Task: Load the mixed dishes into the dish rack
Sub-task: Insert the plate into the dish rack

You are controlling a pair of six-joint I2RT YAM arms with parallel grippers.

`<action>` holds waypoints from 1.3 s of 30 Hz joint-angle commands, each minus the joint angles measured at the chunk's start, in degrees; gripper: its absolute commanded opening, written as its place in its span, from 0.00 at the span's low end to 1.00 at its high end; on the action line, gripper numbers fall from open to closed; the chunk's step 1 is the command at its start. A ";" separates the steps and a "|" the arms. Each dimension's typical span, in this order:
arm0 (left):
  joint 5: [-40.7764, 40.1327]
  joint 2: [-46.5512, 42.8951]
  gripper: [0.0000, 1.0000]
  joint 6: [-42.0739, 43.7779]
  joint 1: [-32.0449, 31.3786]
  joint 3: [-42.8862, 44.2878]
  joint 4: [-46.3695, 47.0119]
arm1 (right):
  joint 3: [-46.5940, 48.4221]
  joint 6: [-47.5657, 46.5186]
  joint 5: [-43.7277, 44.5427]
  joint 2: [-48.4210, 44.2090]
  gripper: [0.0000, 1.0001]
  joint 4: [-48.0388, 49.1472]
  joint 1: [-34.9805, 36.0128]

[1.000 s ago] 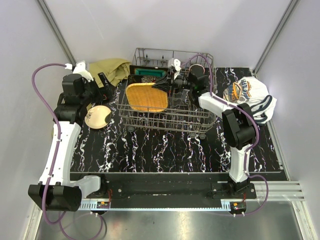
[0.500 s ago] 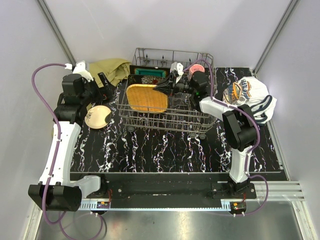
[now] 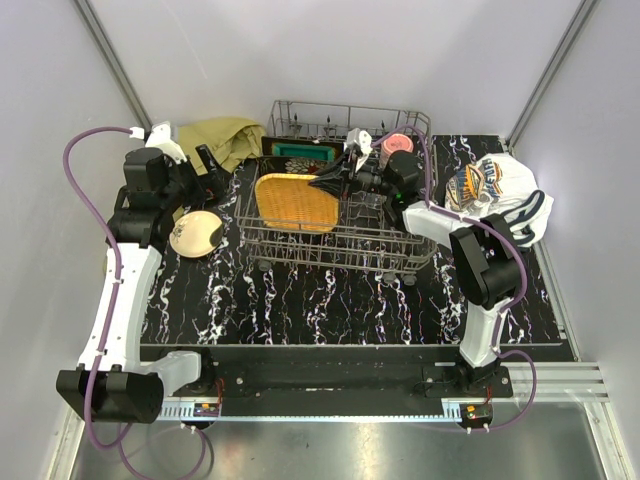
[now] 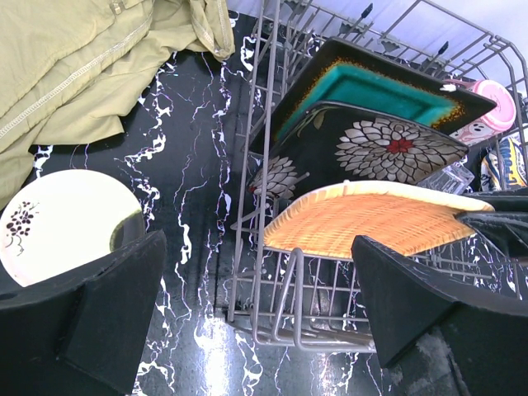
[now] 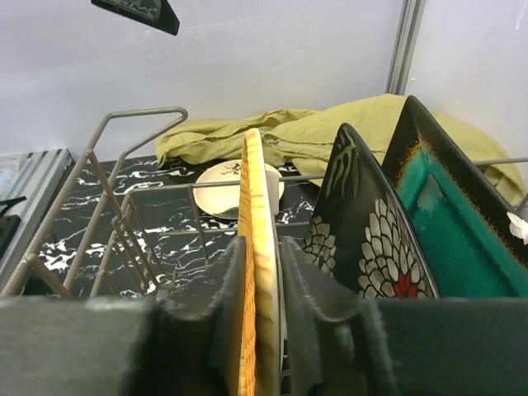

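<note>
The dish rack (image 3: pixel 340 240) stands at the back middle of the table. An orange woven plate (image 3: pixel 293 200) stands on edge in it, and my right gripper (image 3: pixel 335 180) is opening to let go of the plate's right rim. In the right wrist view the fingers (image 5: pixel 231 280) are loosening around the plate (image 5: pixel 257 181), seen edge-on. Behind it lean a dark floral plate (image 5: pixel 363 223) and a teal plate (image 5: pixel 445 214). A pink cup (image 3: pixel 392 143) sits in the rack's far right corner. A cream plate (image 3: pixel 196 234) lies on the table left of the rack, below my open, empty left gripper (image 4: pixel 257 239).
An olive-yellow cloth (image 3: pixel 220 135) lies bunched at the back left, close to the rack's corner. A white printed cloth (image 3: pixel 495 190) lies right of the rack beside my right arm. The left wrist view looks down on the rack's near left corner (image 4: pixel 297 289).
My right gripper and the orange plate have shifted slightly right and nearer, and the rack has slid a little with them. The left arm has not moved.
</note>
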 commanded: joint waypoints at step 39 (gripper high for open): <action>-2.81 -3.01 0.99 -2.75 1.19 0.64 1.19 | 18.81 -7.07 32.80 -20.66 0.66 -47.31 6.18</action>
